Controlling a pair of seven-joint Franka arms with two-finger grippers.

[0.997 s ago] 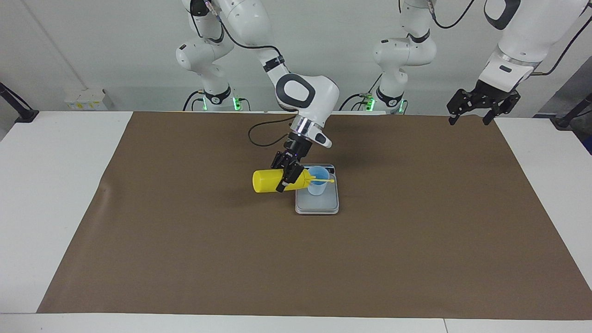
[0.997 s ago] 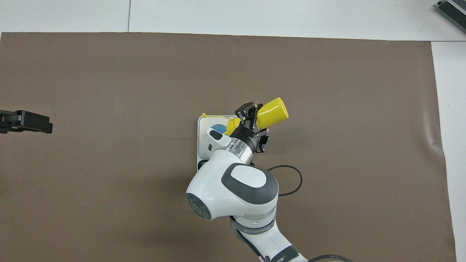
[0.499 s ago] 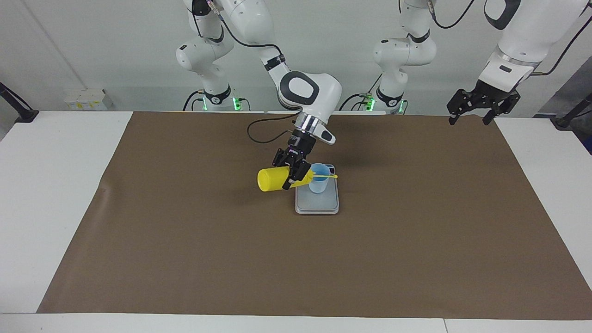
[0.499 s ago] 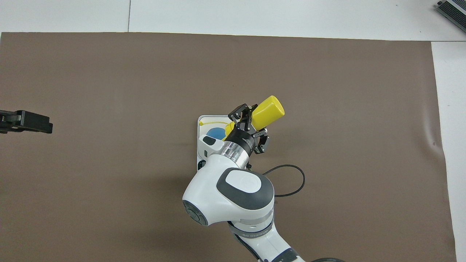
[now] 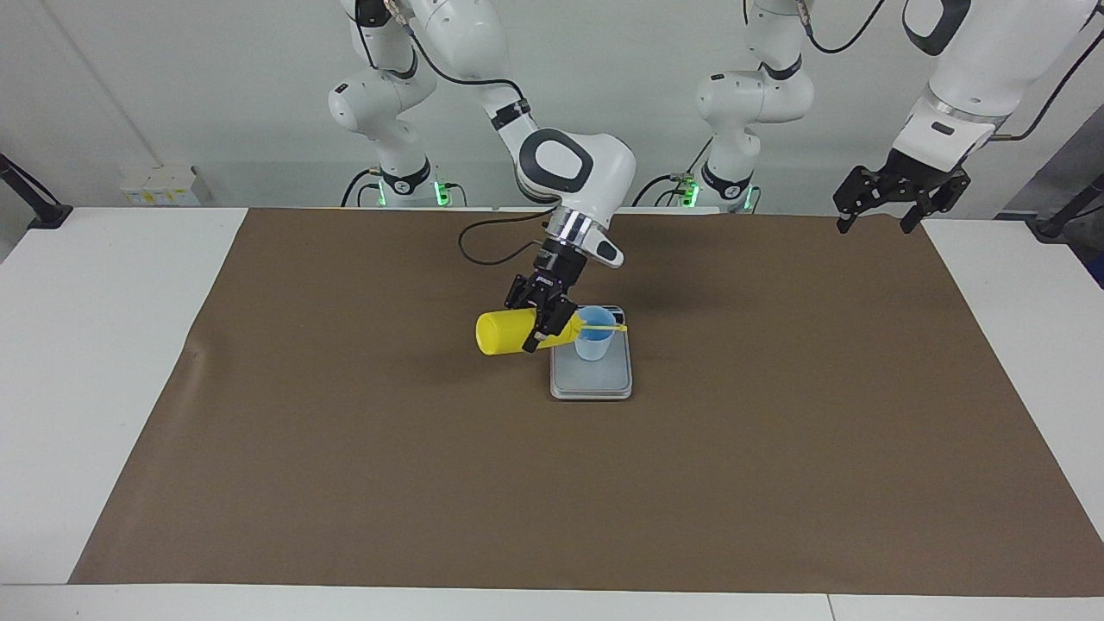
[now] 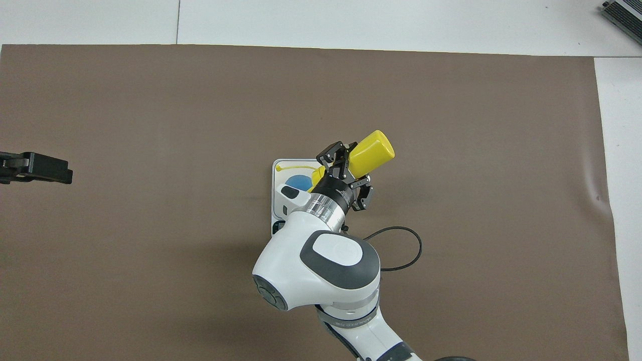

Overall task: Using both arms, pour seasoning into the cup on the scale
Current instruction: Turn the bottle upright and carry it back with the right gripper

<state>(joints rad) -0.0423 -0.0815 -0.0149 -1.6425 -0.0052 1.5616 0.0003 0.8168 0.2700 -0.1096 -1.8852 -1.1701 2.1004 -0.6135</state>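
I am watching the right end effector (image 5: 542, 326) gripping the yellow squeeze bottle (image 5: 504, 333) around its body, fingers clamped on it, over the brown mat (image 5: 345, 431) just beside the scale (image 5: 592, 379). The bottle is lying almost on its side in the grip, its flat base pointing toward the right arm's end of the worktop (image 5: 103, 345) and its nozzle end reaching over the rim of the cup (image 5: 594, 336). The thin tethered cap strand (image 5: 608, 329) is stretching out across the cup's mouth.

The pale blue cup is standing upright on the scale's grey weighing plate, on the part nearer the robots, close to the dark display strip. From overhead I am seeing only a patch of its brighter blue inside (image 6: 299, 180), the rest being covered by the right arm's wrist. I cannot tell whether any seasoning is lying in the cup, nor whether anything is coming out of the nozzle. The scale itself is sitting flat near the middle of the mat.

The left end effector (image 5: 878, 216) is waiting with its fingers spread wide and holding nothing, raised over the mat's edge at the left arm's end of the worktop, well apart from the scale.
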